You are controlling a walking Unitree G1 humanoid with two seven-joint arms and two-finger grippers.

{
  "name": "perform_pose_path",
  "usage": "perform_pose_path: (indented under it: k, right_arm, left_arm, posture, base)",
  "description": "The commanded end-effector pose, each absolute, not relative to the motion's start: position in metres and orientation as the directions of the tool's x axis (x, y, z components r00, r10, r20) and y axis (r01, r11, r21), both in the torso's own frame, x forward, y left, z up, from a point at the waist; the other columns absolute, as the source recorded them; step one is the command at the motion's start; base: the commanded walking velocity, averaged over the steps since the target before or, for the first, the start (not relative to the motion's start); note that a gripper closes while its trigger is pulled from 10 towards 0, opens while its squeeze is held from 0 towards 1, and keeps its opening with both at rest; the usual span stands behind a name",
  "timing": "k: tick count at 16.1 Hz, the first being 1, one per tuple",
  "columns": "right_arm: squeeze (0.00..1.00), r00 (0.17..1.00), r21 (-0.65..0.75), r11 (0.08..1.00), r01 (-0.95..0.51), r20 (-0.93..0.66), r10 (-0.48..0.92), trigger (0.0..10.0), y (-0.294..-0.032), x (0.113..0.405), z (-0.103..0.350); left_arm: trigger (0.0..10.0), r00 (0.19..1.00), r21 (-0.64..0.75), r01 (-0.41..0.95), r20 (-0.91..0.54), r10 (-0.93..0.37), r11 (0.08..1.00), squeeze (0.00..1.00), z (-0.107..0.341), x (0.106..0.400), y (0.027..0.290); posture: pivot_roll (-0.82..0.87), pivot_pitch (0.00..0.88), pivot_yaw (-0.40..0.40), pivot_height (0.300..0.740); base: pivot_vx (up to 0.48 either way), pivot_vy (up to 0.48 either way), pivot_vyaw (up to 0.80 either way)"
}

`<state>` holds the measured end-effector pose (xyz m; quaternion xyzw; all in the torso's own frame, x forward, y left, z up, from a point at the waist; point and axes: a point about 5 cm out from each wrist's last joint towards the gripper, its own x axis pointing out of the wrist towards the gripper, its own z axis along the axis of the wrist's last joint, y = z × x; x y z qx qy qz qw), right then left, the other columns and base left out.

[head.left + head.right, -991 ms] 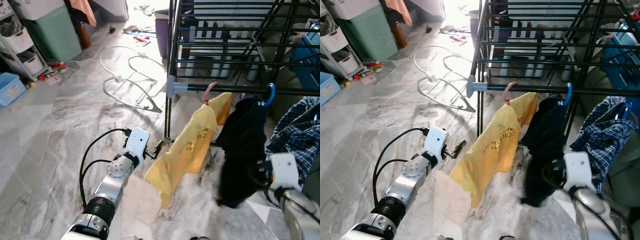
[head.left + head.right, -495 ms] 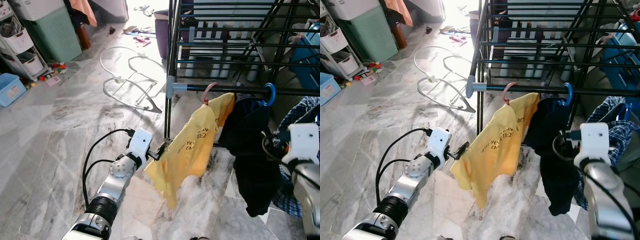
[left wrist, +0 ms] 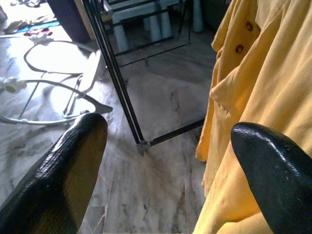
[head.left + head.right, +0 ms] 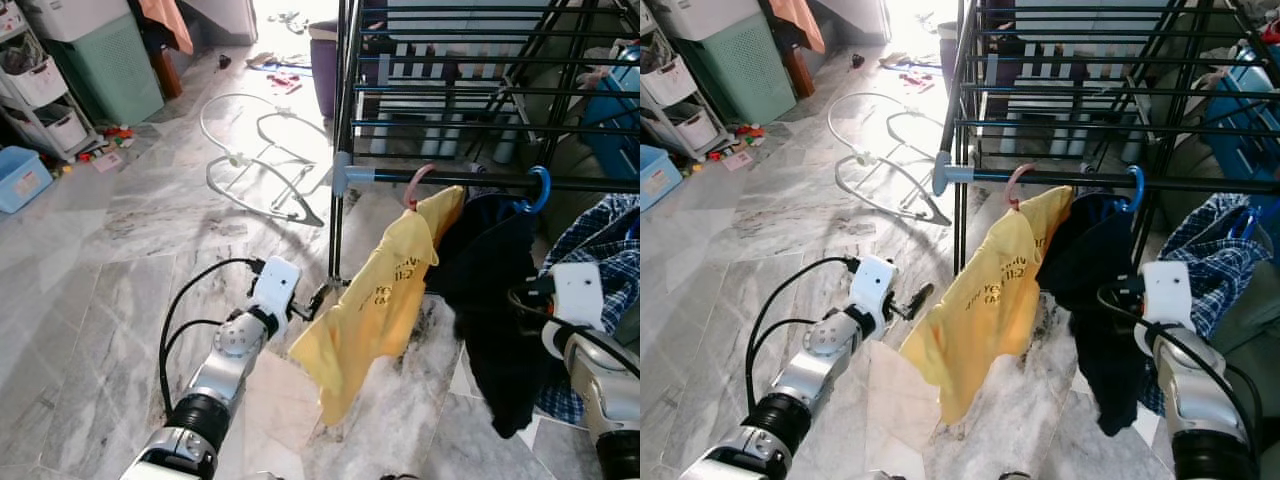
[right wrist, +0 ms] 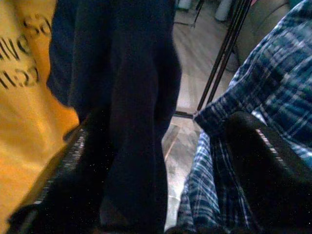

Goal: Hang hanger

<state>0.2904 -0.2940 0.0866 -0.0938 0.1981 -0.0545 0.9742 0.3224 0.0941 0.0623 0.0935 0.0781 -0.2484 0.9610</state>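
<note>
The black drying rack carries a yellow shirt, beside it a dark, possibly navy, garment.

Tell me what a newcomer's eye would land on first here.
The yellow shirt stands out most, hanging from a pink hanger on the black drying rack, with the left gripper open at its lower edge. Beside it a dark garment hangs from a blue hanger, with the right gripper open close to it. A white wire frame lies on the marble floor behind.
</note>
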Motion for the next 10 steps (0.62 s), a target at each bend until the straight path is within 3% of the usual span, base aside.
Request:
perform_pose_path:
  k: [1,10]
  right_arm:
    - [0.0,0.918,-0.216,0.974,0.065,-0.37,-0.143,0.0,-0.297,0.292,0.088]
    - [0.0,0.943,-0.276,0.953,0.126,-0.264,-0.201,0.0,-0.32,0.297,0.093]
  left_arm:
    - [10.0,0.87,0.155,0.482,-0.202,-0.45,0.862,0.0,0.062,0.322,0.099]
    - [10.0,0.861,0.156,0.497,-0.205,-0.465,0.853,0.0,0.062,0.323,0.094]
  posture:
    - [0.06,0.086,0.035,0.74]
    - [0.04,0.076,0.045,0.74]
  base:
    - [0.0,0.0,0.0]
    - [0.0,0.0,0.0]
